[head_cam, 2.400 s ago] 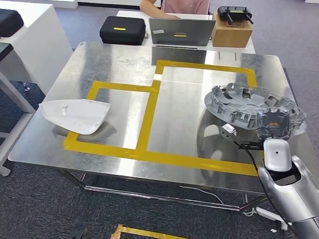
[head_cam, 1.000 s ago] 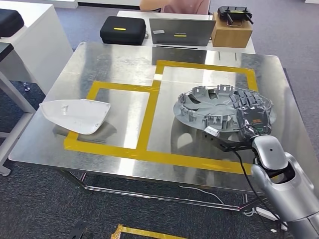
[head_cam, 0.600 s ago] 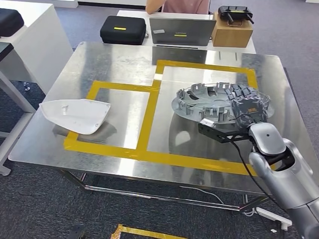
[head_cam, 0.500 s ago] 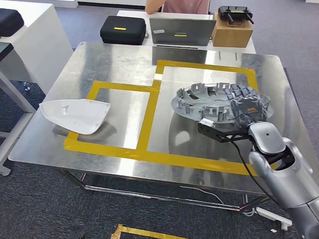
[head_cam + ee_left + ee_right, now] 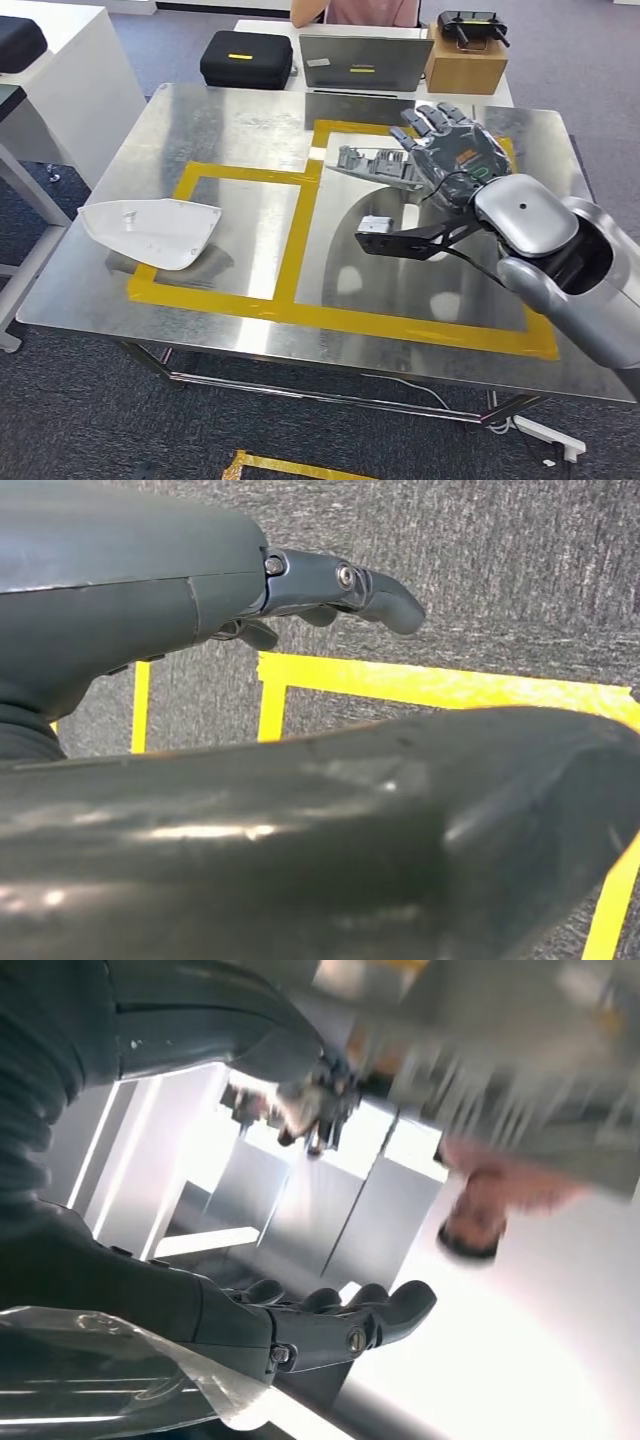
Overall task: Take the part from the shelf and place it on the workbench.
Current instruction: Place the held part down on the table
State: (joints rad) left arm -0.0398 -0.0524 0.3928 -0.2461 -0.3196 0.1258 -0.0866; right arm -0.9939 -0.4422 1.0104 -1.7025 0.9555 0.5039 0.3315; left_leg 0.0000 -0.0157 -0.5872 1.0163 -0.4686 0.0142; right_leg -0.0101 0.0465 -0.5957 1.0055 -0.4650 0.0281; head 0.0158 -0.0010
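The grey round wheel-cover part [image 5: 371,164] shows edge-on over the right yellow-taped zone of the steel workbench [image 5: 226,120], its right side hidden behind my right hand [image 5: 453,150]. That hand is raised close to the camera with its fingers [image 5: 432,115] stretched straight over the part. In the right wrist view the part [image 5: 521,1070] is a blur beyond the thumb [image 5: 249,1030], and the wide gap down to the fingers [image 5: 347,1325] holds nothing. My left hand [image 5: 340,580] hangs over the carpet with its fingers out straight and nothing in them.
A white curved shell [image 5: 151,232] lies across the left edge of the left taped zone. Behind the bench stand a black case [image 5: 245,58], a laptop [image 5: 362,62] and a wooden box [image 5: 462,62], with a person [image 5: 355,10] seated there. A white table [image 5: 60,70] is at the left.
My right hand has risen toward the camera and its fingers have stretched out. The part has shifted left and farther across the right taped zone, and now shows edge-on.
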